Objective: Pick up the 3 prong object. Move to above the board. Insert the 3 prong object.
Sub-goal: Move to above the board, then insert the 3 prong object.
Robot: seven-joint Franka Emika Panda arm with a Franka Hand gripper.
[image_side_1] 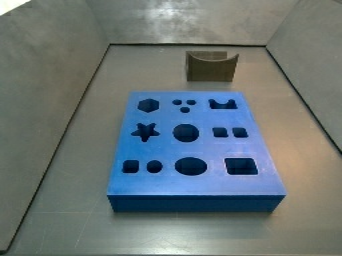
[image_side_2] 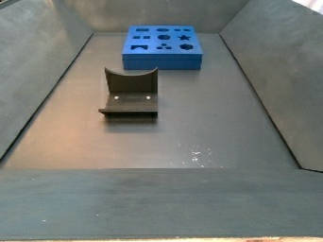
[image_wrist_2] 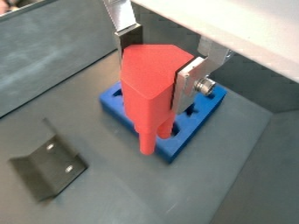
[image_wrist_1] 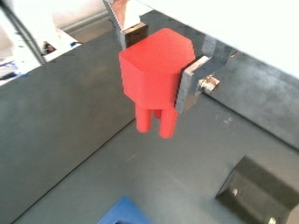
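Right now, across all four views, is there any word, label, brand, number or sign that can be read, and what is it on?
None readable in any view.
The red plastic three-prong object in the gripper: no markings.
The blue board with shaped cut-outs: holes only, no text.
The dark L-shaped fixture: plain.
The grey floor: bare of signs.

Gripper (image_wrist_1: 155, 74) raised, seen only in wrist views, jaws clamped on red piece (image_wrist_1: 155, 70)

Wrist views close above gripper (image_wrist_1: 163, 83), side views share board (image_side_1: 194, 195), fixture (image_side_2: 128, 95)
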